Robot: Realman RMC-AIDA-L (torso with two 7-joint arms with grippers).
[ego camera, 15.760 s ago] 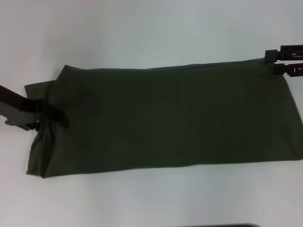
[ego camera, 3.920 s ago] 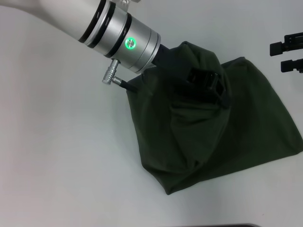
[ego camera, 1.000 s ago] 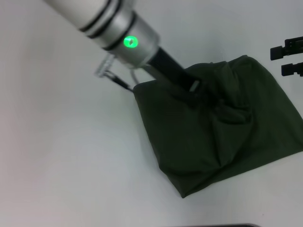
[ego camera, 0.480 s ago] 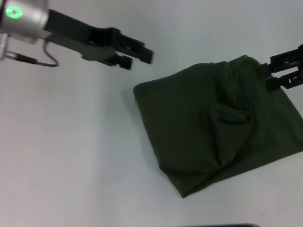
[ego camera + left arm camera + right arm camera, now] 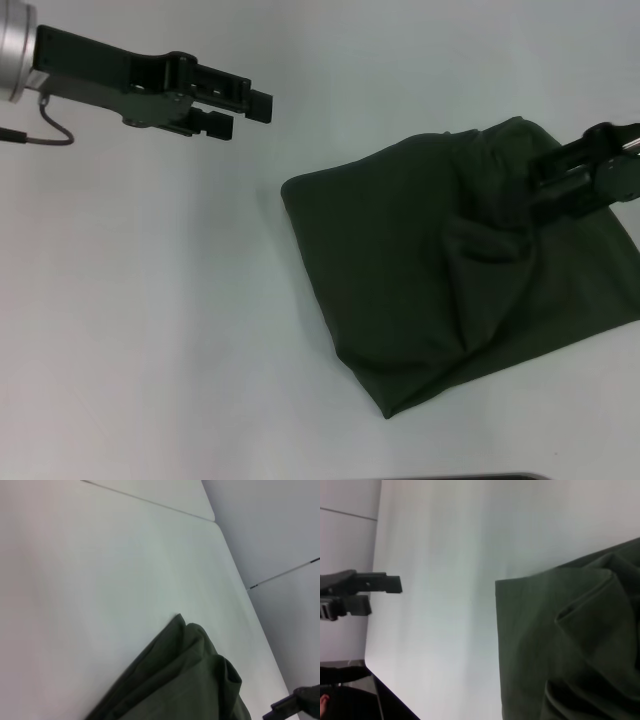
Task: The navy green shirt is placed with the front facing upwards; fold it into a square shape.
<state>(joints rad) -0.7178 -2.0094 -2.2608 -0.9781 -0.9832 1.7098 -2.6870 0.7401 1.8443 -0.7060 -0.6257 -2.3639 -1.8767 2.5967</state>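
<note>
The navy green shirt [image 5: 420,290] lies on the white table as a rough, tilted square, plain dark side up, with a rumpled ridge [image 5: 490,240] across its middle. It also shows in the left wrist view as shirt [image 5: 175,685] and in the right wrist view as shirt [image 5: 560,645]. My left gripper [image 5: 246,113] hovers open and empty over bare table, left of and behind the shirt; the right wrist view shows this left gripper [image 5: 385,595] too. My right gripper [image 5: 538,186] is open over the shirt's far right part, its jaws apart above the cloth.
White table [image 5: 150,320] surrounds the shirt to the left and front. A dark strip [image 5: 460,477] marks the near table edge. The table's edge [image 5: 380,690] also appears in the right wrist view.
My left gripper let go of the folded-over cloth and drew back to the left, away from the shirt. My right gripper moved in leftward over the shirt's far right part.
</note>
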